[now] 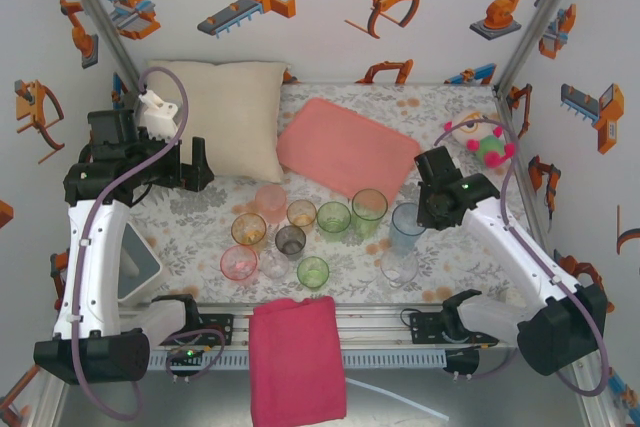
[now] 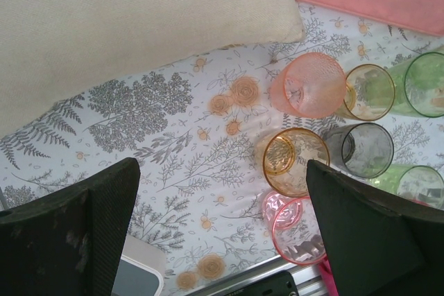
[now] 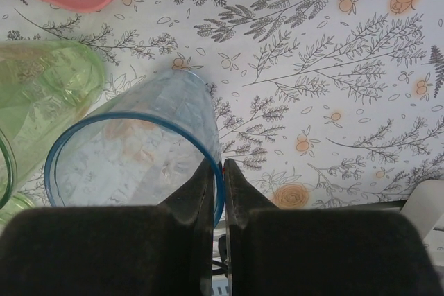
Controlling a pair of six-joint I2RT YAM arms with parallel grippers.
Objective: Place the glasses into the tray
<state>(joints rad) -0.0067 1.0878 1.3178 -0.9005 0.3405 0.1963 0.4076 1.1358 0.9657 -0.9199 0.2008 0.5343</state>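
My right gripper (image 3: 216, 168) clamped on rim of tall blue glass (image 3: 132, 150), upright, at 3 o'clock edge of cluster. My left gripper (image 2: 220, 171), fingers wide apart, hovers at 10 o'clock of other glasses (image 1: 290, 240), beside cream pillow (image 1: 225, 117). Salmon tray (image 1: 345, 152) lies at 12 o'clock beyond glasses

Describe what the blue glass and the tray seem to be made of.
Blue glass: thin transparent blue-tinted wall, glossy, probably plastic; the floral tablecloth shows through it. Tray: opaque salmon-pink, matte, with rounded corners; plastic or silicone, cannot tell which.
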